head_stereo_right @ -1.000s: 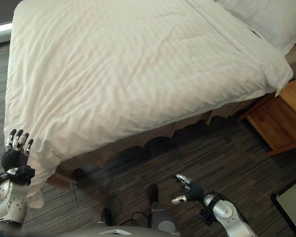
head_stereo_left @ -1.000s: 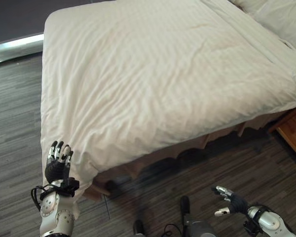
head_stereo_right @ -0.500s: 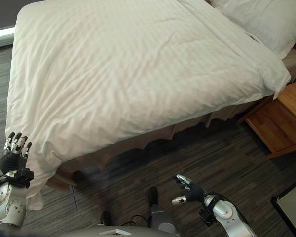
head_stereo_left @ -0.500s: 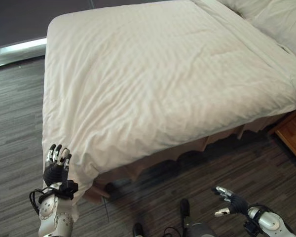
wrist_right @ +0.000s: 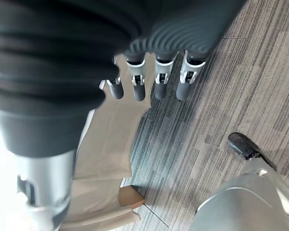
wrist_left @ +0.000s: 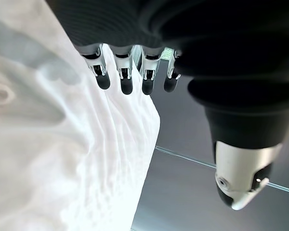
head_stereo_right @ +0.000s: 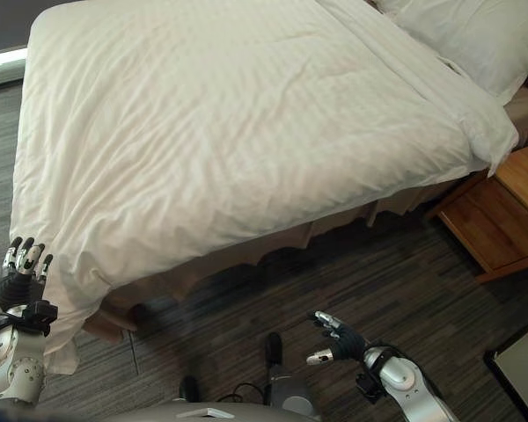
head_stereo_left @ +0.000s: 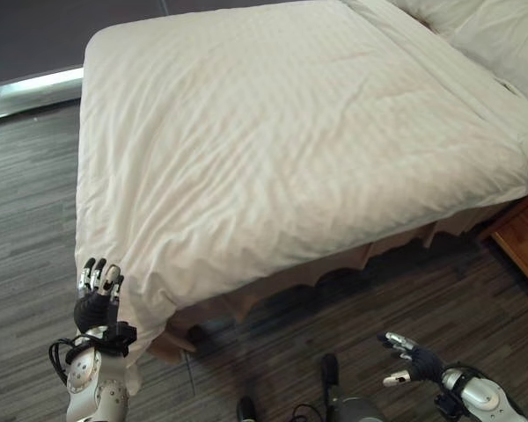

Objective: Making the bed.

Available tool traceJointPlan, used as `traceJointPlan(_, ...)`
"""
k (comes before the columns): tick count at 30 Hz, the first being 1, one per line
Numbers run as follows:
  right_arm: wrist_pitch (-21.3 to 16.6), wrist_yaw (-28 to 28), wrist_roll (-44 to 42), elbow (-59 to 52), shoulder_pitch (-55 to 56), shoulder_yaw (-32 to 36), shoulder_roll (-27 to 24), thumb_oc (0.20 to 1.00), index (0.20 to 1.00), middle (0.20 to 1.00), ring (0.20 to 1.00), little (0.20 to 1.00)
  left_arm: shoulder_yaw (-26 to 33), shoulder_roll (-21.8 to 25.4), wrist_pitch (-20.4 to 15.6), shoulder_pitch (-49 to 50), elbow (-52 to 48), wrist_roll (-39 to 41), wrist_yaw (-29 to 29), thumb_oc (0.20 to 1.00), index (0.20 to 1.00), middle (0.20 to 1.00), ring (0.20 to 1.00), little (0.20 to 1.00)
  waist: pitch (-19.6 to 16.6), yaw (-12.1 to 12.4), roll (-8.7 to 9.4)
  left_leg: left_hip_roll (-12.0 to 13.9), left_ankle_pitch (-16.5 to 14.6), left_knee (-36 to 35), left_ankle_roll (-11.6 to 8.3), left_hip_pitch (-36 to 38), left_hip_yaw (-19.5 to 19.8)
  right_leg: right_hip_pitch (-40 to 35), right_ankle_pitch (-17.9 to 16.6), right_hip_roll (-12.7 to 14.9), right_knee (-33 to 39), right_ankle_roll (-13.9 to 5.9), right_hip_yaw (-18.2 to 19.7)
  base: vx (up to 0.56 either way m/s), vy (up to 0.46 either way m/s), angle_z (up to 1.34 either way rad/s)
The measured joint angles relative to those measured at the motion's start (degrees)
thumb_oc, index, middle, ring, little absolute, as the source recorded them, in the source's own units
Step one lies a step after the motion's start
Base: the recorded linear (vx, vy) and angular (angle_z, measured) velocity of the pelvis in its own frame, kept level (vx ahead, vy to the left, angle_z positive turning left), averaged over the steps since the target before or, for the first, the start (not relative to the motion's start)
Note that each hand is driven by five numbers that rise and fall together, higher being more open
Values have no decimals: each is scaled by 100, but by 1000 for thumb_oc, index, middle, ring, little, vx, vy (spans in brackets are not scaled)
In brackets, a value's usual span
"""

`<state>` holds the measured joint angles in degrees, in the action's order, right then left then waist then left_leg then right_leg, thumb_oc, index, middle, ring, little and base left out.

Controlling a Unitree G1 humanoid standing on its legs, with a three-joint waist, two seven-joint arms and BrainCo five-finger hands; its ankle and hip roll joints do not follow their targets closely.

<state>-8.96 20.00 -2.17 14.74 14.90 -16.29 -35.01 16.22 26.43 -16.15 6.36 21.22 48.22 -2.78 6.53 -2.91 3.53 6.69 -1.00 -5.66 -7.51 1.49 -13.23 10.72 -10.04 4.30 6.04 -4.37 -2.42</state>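
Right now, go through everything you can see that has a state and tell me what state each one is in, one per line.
duvet: spread flat over the bed, lightly wrinkled, near corner hanging down.
pillow: lying at the head of the bed.
bed skirt: hanging below the duvet edge, exposed.
wooden nightstand: standing beside the bed.
left hand: open, fingers straight, at the hanging duvet corner.
right hand: open, relaxed, over the floor, holding nothing.

The light is soft and even, with no hard glare on the white striped duvet [head_stereo_left: 282,149]. A bright strip of daylight lies along the window edge [head_stereo_left: 31,83]. A dark shadow sits under the bed on the grey wood-pattern floor [head_stereo_right: 273,264]. In the left wrist view the cloth is overexposed and blurred.
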Motion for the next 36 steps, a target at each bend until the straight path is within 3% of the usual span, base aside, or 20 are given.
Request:
traceJointPlan(18,0,4,3,20,6,2,-10,1000,1000,1000,1000,1000,80,-1,-3,-48,427,48,6,1000,1000,1000,1000,1000,6,-3,-4,-1,-1,0,-1,-32,3,29,2,1,0,-2,-3,-4,2,0)
traceJointPlan(20,0,4,2,20,-7,1,-15,1000,1000,1000,1000,1000,240,7,-11,-183,459,81,15,1000,1000,1000,1000,1000,23,4,30,-2,1,0,0,-81,-1,90,-5,0,0,-1,-3,0,0,0)
traceJointPlan(23,0,1,-2,27,-116,-129,-55,1000,1000,1000,1000,1000,267,383,-30,-465,707,104,25,1000,1000,1000,1000,1000,197,-4,133,2,2,0,0,-121,-6,119,-15,-10,-2,-3,-3,-10,24,-1)
traceJointPlan(30,-1,4,-1,17,-169,-172,-59,1000,1000,1000,1000,1000,263,380,-70,-494,704,107,10,1000,1000,1000,1000,1000,297,-2,162,-23,1,7,-7,-113,-3,118,-70,-21,-28,30,10,-4,12,0)
traceJointPlan(36,-4,27,-4,19,-346,-200,-71,1000,1000,1000,1000,1000,207,430,-2,-728,701,736,-604,1000,1000,1000,1000,1000,482,-10,264,-33,4,2,2,-160,-20,186,-39,-9,-3,-28,16,-11,6,-1)
